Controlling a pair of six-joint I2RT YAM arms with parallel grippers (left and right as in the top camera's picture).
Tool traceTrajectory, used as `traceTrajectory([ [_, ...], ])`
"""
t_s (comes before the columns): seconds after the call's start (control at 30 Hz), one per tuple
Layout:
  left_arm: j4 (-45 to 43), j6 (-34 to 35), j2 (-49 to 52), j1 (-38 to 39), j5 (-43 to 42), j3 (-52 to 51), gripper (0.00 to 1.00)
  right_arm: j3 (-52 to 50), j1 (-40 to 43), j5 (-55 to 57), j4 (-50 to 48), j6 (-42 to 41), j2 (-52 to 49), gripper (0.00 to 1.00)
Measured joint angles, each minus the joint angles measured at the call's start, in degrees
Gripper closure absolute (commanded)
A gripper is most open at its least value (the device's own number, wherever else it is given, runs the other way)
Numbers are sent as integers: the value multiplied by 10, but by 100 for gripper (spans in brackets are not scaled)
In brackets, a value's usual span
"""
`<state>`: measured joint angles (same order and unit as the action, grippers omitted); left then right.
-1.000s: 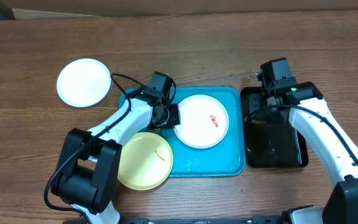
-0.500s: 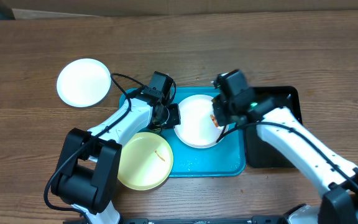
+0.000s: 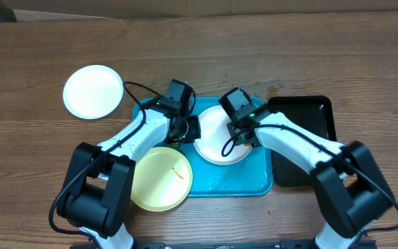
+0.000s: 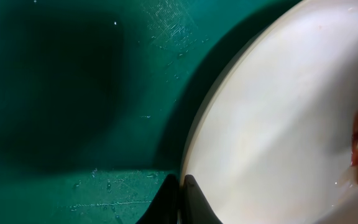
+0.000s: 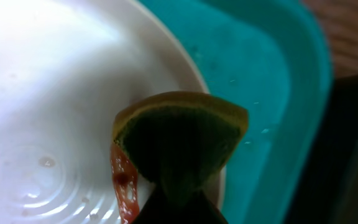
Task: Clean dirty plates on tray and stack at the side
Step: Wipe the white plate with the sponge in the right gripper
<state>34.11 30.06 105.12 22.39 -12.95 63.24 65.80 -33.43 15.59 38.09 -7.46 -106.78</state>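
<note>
Jaws both closed tight: left gripper (image 4: 179, 190) pinching the rim of a white plate (image 4: 278, 124), right gripper (image 5: 169, 206) holding a sponge (image 5: 179, 143).
Blue tray (image 3: 254, 176) carries that plate; yellow-green plate (image 3: 157, 181) overlaps one tray corner; the sponge sits over a red smear (image 5: 122, 182).

Overhead looks straight down on brown wooden table (image 3: 254, 48); both wrist views, very close, share round white plate (image 3: 209, 143), rim at 9 and 3 o'clock.
</note>
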Motion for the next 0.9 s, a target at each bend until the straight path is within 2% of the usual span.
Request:
traceTrajectory([
  [0.5, 3, 0, 0, 0, 1, 0, 96, 19, 8, -49, 0, 8, -26, 96],
  [0.9, 4, 0, 0, -1, 3, 0, 96, 30, 14, -142, 16, 83, -27, 96],
])
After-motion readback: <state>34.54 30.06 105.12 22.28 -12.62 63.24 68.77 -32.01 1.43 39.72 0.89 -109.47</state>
